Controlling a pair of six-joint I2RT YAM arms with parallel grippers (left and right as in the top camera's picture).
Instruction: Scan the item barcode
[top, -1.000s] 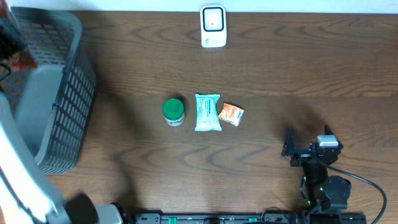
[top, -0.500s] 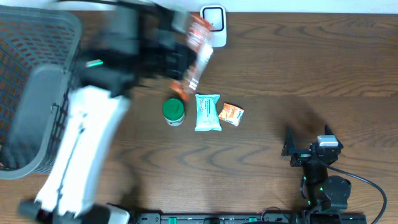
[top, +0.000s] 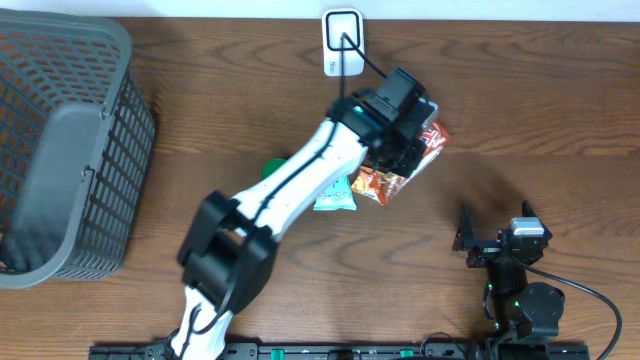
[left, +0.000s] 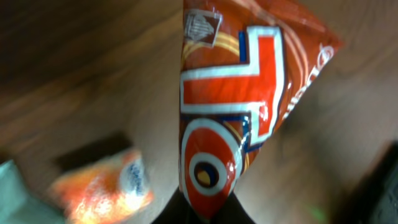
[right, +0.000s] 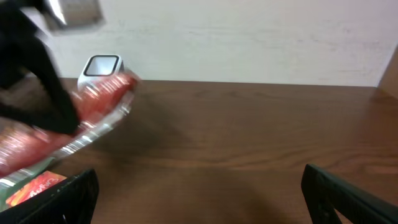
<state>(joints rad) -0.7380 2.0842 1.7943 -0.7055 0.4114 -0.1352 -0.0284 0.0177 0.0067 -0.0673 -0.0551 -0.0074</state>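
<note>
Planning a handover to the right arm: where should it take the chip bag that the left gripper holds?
Probably a free end of the chip bag, away from the left gripper, which pinches it around its middle. That free end is wide, flat and uncovered. Come from the side of the open right gripper, with the jaws across its thin faces.

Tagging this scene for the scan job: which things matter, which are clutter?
Job: red snack bag, left gripper holding it, white scanner.
Lying about: teal pouch, orange packet, grey basket, right gripper, open.
</note>
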